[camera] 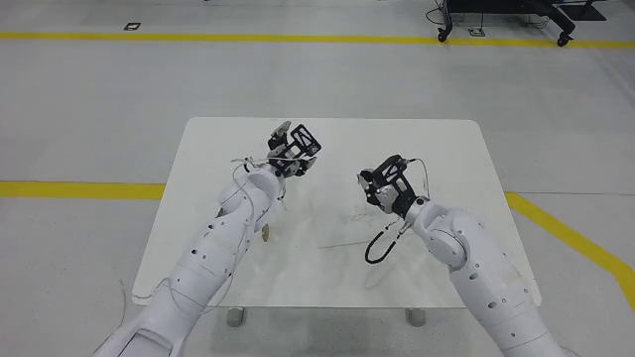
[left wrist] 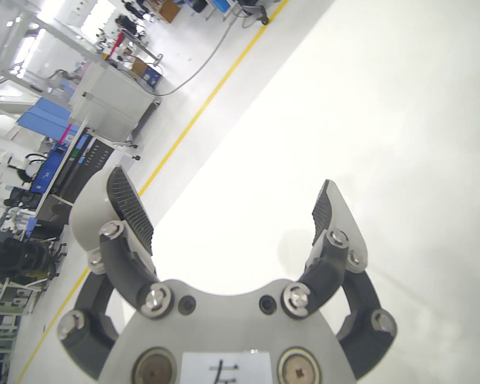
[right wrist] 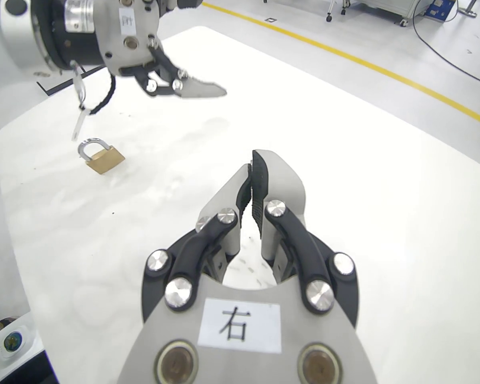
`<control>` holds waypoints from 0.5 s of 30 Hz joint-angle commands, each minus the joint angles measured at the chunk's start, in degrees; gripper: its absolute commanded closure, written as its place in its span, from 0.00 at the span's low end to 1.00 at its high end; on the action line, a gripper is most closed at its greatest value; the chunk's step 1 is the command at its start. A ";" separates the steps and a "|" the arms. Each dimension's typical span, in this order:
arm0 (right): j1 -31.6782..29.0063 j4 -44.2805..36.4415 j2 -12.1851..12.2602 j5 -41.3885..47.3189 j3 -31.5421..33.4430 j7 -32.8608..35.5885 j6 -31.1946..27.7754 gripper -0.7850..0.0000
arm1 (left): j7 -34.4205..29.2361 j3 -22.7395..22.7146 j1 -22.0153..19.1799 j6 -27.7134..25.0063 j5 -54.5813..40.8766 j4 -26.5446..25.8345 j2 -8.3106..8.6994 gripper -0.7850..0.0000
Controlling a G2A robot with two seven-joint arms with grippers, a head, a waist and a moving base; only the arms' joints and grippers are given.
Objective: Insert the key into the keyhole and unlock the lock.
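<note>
Lock [right wrist: 104, 159] lies flat on the table [right wrist: 344, 169] beside the left arm, with its shackle shut. A cable loop with a tie dangles from the left wrist, just above the lock. The left gripper [left wrist: 224, 201] hovers with fingers spread and empty. The right gripper [right wrist: 253, 163] has its fingers pressed together on the key, well apart from the lock, so the insertion is not yet begun.

The plate of my right pincer [right wrist: 253, 165] carries a white label [right wrist: 240, 325], low in the middle of the frame, with the black character 右. My left pincer [left wrist: 224, 185] has a similar sticker [left wrist: 224, 369] at the frame's bottom edge. Its character is cut off and only the top strokes show, so I cannot read it.
</note>
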 commanded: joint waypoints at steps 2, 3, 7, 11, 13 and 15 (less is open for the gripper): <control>-0.57 -1.11 0.09 -0.15 0.44 0.03 0.04 1.00 | -0.46 -3.91 2.32 0.54 0.13 -4.73 0.91 0.00; -0.57 -1.11 0.09 -0.15 0.44 0.03 0.04 1.00 | -0.46 -3.91 2.32 0.54 0.13 -4.73 0.91 0.00; -0.57 -1.11 0.09 -0.15 0.44 0.03 0.04 1.00 | -0.46 -3.91 2.32 0.54 0.13 -4.73 0.91 0.00; -0.57 -1.11 0.09 -0.15 0.44 0.03 0.04 1.00 | -0.46 -3.91 2.32 0.54 0.13 -4.73 0.91 0.00; -0.85 -0.67 -0.28 4.72 -0.47 -1.49 -0.43 1.00 | -0.46 -3.91 2.32 0.54 0.13 -4.73 0.91 0.00; -0.44 1.19 -0.77 13.67 -1.30 -3.84 -3.49 1.00 | -0.46 -3.91 2.32 0.54 0.13 -4.73 0.91 0.00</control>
